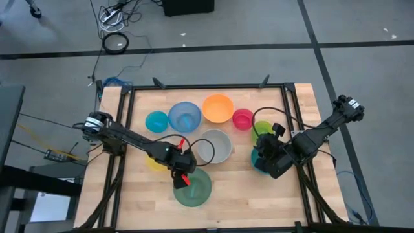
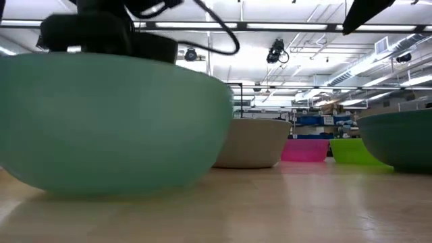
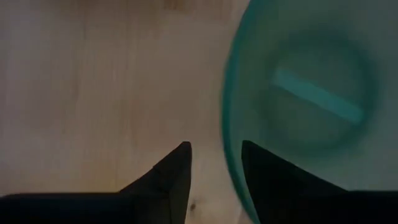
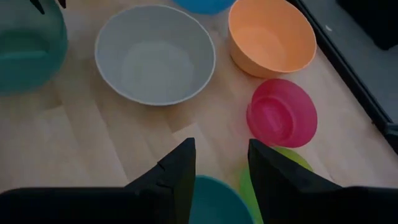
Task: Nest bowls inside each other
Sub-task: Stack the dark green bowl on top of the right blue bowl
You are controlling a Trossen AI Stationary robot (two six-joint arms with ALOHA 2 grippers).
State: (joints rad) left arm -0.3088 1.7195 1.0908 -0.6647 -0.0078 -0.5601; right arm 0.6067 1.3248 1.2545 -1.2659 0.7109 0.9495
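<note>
The large green bowl (image 1: 194, 189) stands on its base near the table's front edge. My left gripper (image 3: 214, 149) points down at its far-left rim (image 3: 227, 155), open, with one finger outside the rim and one over the inside; I cannot tell whether either touches it. My right gripper (image 4: 221, 146) hangs open above the teal bowl (image 4: 214, 202), which stands on the table beside the lime bowl (image 1: 262, 128). Grey-white (image 1: 215, 146), pink (image 1: 242, 119), orange (image 1: 217, 108), light blue (image 1: 184, 116) and cyan (image 1: 156, 121) bowls stand apart. A yellow bowl (image 1: 154, 163) peeks from under my left arm.
The bowls stand in a loose arc across the table's far half, each on its own base. A black frame (image 1: 207, 86) runs along the table's edges. Bare wood lies at the front left and front right of the green bowl.
</note>
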